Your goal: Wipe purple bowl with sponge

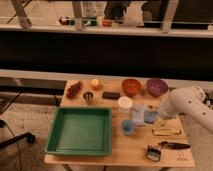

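A wooden table [132, 147] stood before a dark wall with a railing above it. In the camera view, a green tray [80, 131] filled the table's near left part. Well to the right of the tray and farther back, at the far right corner, sat the purple bowl [156, 86]. An orange-red bowl [130, 86] sat just beside it on the tray's side. The sponge [150, 116] was right of the tray, past a white cup [124, 103], a small blue cup [128, 127] and a blue-grey cloth [137, 114]. The white arm [187, 102] reached in from the side farthest from the tray. Its gripper [159, 116] hung above the table at the sponge, mostly hidden by the arm. The claw was drawn narrow, fingers together; whether it gripped the sponge could not be told. Right of the tray, near the front edge, lay a black brush [160, 150].
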Controlling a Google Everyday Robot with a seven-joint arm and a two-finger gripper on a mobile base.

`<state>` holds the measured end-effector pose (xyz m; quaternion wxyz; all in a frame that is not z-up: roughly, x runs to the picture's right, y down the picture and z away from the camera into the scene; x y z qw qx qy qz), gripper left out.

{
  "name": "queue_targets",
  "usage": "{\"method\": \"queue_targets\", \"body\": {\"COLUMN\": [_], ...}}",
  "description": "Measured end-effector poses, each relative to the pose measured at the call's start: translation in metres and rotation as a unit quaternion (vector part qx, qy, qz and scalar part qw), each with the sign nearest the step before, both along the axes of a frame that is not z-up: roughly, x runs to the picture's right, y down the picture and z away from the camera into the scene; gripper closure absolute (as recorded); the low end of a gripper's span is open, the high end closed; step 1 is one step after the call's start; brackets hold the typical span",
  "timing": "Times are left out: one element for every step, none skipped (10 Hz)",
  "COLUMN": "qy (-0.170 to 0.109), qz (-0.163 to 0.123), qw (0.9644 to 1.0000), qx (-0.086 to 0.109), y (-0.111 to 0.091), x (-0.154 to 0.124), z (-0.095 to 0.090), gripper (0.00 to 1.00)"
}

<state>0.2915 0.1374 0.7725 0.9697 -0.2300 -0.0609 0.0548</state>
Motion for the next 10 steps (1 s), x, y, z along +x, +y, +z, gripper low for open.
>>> {"method": "queue_targets", "body": {"qy": [0.006,0.005,0.005,0.006,0.006,0.006,0.007,0.015,0.025,0.029], "qz": [0.000,-0.001,-0.001,0.000,0.000,0.000,0.001,0.009,0.014,0.019], "qw": [1.0000,1.0000,1.0000,1.0000,1.0000,1.0000,1.0000,0.9998,0.9994,0.9991], "qx": [-0.002,-0.003,-0.003,-0.003,-0.003,-0.002,-0.001,0.010,0.018,0.025], "y": [-0.005,-0.006,-0.006,-0.005,-0.005,-0.006,-0.007,-0.013,-0.019,-0.029], "x": [0.009,0.009,0.008,0.010,0.010,0.010,0.009,0.013,0.023,0.026], "z": [0.005,0.006,0.006,0.005,0.005,0.006,0.007,0.009,0.014,0.022], "gripper": [1.00,1.00,1.00,1.00,1.00,1.00,1.00,1.00,1.00,1.00]}}
